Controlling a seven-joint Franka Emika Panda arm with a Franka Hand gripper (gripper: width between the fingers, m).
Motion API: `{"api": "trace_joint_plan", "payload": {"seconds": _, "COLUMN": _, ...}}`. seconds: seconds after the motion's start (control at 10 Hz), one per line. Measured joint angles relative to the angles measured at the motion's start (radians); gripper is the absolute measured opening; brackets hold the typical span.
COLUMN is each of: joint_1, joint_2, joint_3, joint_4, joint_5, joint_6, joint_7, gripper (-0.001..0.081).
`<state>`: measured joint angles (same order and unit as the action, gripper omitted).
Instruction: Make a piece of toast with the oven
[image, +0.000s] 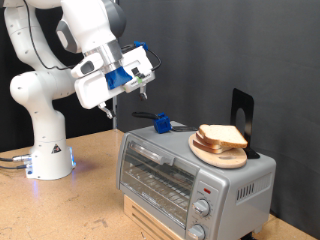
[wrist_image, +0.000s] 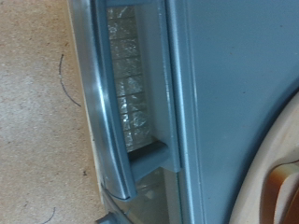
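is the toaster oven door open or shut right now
Shut. The oven has its glass door upright and flush with the front, handle at the top; the gripper hangs above, not touching it.

Oven (image: 190, 170) sits on a wooden block (image: 160, 218) at the exterior view's bottom right, door shut, knobs (image: 203, 208) at its right end. Round board (image: 218, 151) on the oven's top, right side; bread slices (image: 222, 136) stacked on it. Upright stand (image: 241, 112) just behind the board. Small clamp-like object (image: 160, 122) on the oven top, left of the board. Arm base (image: 48, 150) at far left. Gripper (image: 125, 102) hangs above the oven's left end, apart from it. Wrist view: oven door handle (wrist_image: 103, 121) directly below.
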<state>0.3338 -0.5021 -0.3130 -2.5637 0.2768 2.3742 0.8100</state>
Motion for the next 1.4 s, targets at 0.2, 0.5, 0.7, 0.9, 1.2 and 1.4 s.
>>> {"api": "trace_joint_plan", "payload": {"seconds": 0.2, "joint_1": -0.001, "joint_2": 0.003, "joint_3": -0.015, "joint_4": -0.034, "joint_5": 0.01, "joint_6": 0.033, "joint_7": -0.022, "gripper": 0.0808}}
{"api": "trace_joint_plan", "payload": {"seconds": 0.5, "joint_1": -0.008, "joint_2": 0.085, "joint_3": -0.004, "joint_4": -0.1, "joint_5": -0.035, "joint_6": 0.158, "joint_7": -0.013, "gripper": 0.0808}}
{"api": "trace_joint_plan", "payload": {"seconds": 0.7, "joint_1": -0.002, "joint_2": 0.161, "joint_3": 0.008, "joint_4": -0.129, "joint_5": -0.028, "joint_6": 0.268, "joint_7": -0.012, "gripper": 0.0808}}
{"api": "trace_joint_plan", "payload": {"seconds": 0.9, "joint_1": 0.018, "joint_2": 0.205, "joint_3": 0.008, "joint_4": -0.133, "joint_5": 0.009, "joint_6": 0.326, "joint_7": -0.027, "gripper": 0.0808}}
{"api": "trace_joint_plan", "payload": {"seconds": 1.2, "joint_1": 0.006, "joint_2": 0.207, "joint_3": -0.012, "joint_4": -0.126, "joint_5": 0.003, "joint_6": 0.309, "joint_7": -0.073, "gripper": 0.0808}}
{"api": "trace_joint_plan", "payload": {"seconds": 1.4, "joint_1": -0.054, "joint_2": 0.208, "joint_3": -0.018, "joint_4": -0.117, "joint_5": -0.082, "joint_6": 0.259, "joint_7": -0.073, "gripper": 0.0808}}
